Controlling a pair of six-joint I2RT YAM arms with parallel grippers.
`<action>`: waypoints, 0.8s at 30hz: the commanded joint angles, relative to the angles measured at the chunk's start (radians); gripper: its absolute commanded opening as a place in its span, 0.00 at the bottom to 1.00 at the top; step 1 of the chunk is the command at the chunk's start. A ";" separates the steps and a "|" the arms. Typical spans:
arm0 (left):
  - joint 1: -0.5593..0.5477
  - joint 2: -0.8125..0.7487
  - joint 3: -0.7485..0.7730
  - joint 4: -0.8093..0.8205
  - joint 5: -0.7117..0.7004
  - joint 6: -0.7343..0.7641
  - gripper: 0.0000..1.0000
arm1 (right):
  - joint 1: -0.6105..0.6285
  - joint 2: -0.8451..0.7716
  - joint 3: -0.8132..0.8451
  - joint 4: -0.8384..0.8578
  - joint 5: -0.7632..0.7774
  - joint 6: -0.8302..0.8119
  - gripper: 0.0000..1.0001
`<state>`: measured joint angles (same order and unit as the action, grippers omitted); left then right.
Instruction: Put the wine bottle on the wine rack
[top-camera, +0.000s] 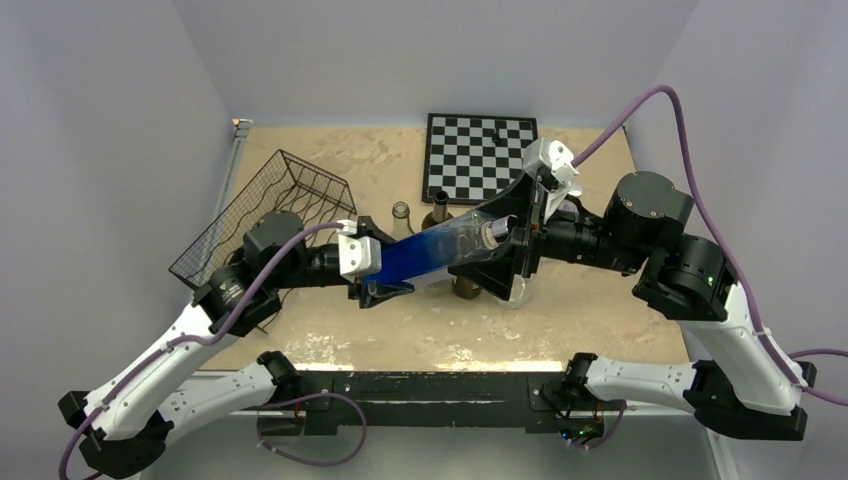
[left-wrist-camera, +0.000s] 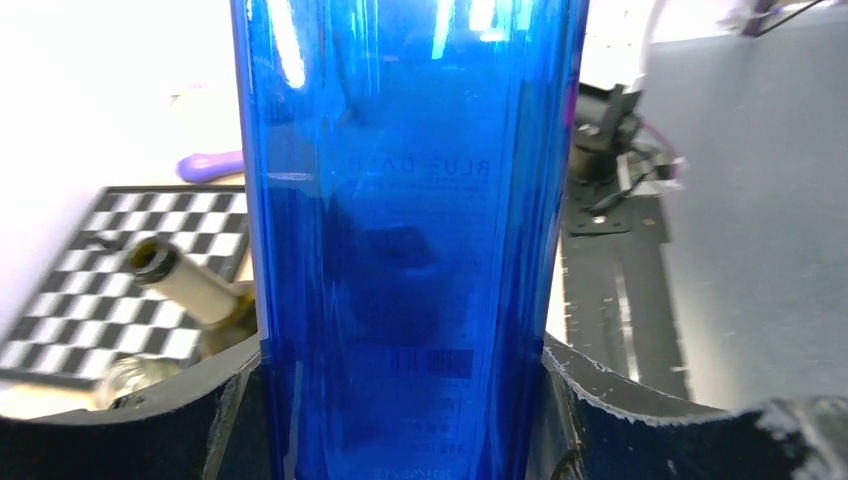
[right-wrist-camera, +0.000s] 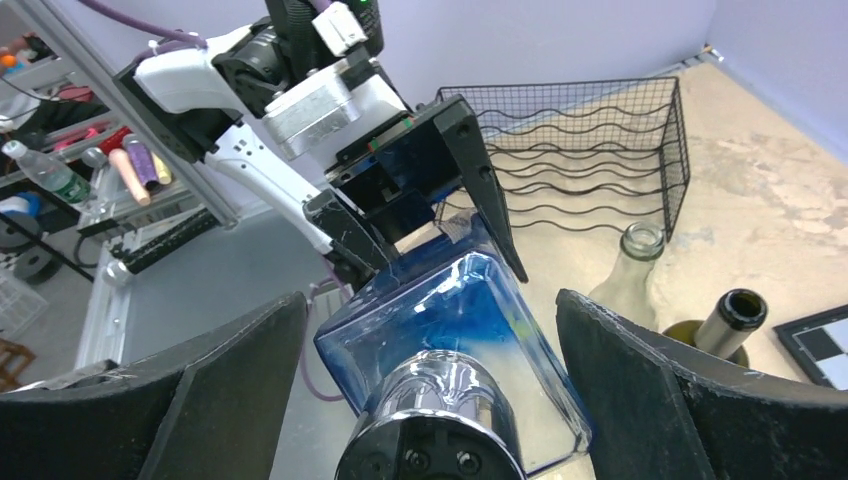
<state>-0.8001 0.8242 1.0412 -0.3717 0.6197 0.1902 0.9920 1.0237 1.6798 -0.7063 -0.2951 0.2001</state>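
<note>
Sandy tabletop (top-camera: 400, 330), left fingers (left-wrist-camera: 640, 420) gripping blue bottle (top-camera: 430, 255), right fingers (right-wrist-camera: 680, 390) spread

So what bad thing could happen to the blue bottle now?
Only the left hand grips the blue bottle, and just at its bottom end; the right hand is open around the cap. The long bottle might tip or slip out. It hangs near two standing bottles, so a drop or a low swing toward the wine rack could knock them over.
</note>
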 joint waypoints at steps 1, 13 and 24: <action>0.021 -0.036 0.129 0.076 -0.268 0.183 0.00 | 0.006 -0.037 0.010 0.052 -0.010 -0.033 0.99; 0.021 -0.048 0.162 0.125 -0.478 0.497 0.00 | 0.006 -0.032 0.143 -0.034 0.049 -0.061 0.99; 0.021 -0.041 0.169 0.152 -0.544 0.750 0.00 | 0.005 0.041 0.346 -0.230 0.139 0.002 0.98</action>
<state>-0.7868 0.8009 1.1309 -0.4213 0.1593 0.8078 0.9939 1.0264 1.9121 -0.8398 -0.1963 0.1715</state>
